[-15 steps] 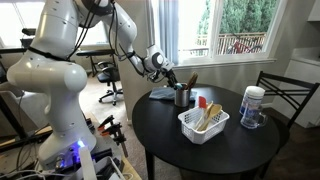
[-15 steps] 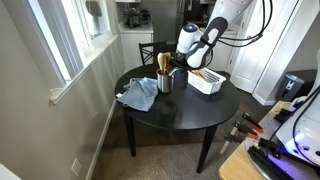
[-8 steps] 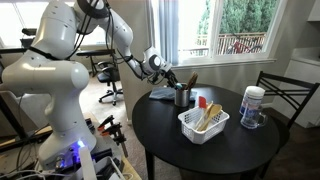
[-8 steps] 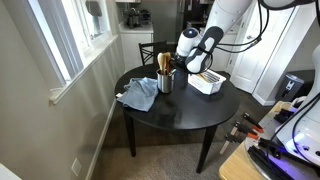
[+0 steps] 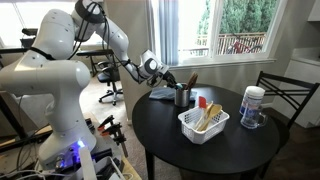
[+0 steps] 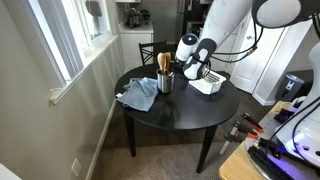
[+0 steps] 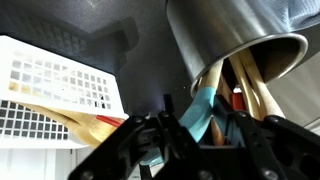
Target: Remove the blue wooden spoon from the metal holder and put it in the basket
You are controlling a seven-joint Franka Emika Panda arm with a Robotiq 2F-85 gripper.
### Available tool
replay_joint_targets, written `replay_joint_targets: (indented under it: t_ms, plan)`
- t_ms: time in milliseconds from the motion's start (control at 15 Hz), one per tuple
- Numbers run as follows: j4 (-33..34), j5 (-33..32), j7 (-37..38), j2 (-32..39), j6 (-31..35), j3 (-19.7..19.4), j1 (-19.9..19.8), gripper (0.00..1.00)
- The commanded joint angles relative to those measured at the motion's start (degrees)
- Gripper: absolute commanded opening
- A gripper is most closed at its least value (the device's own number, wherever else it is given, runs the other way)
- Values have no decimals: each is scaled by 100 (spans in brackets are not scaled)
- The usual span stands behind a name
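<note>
- While the pincer (image 7: 200, 140) is hanging open at the small silver metal cylindrical holder (image 7: 235, 35), its jaws are straddling the blue wooden spoon (image 7: 205, 108) without visibly touching it.
- The spoon is standing in the holder among pale wooden utensils (image 7: 252, 88).
- The white slotted plastic basket (image 7: 45, 85) is sitting on the dark round counter (image 5: 195, 152), just beside the pincer.

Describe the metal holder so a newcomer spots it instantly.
On the round dark table, look beside the crumpled blue cloth. The metal holder is the small silver cylinder with utensil handles poking out, unlike the low white lattice basket and the taller white canister.
</note>
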Motion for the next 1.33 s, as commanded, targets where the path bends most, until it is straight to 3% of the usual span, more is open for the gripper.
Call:
replay_joint_targets:
  t_ms: [0,133,400,467,600,1267]
  plan:
    - [-148,513,-226,449,231,-479,573,13]
    - [-150,658,-276,678,206,-685,847,6]
    - [-150,887,-388,1029,149,-911,1217,5]
    - [-137,938,-392,1094,96,-929,1265,30]
    - [-119,1005,-423,1181,73,-926,1302,34]
    - [-108,1125,-510,1548,62,-1143,1381,97]
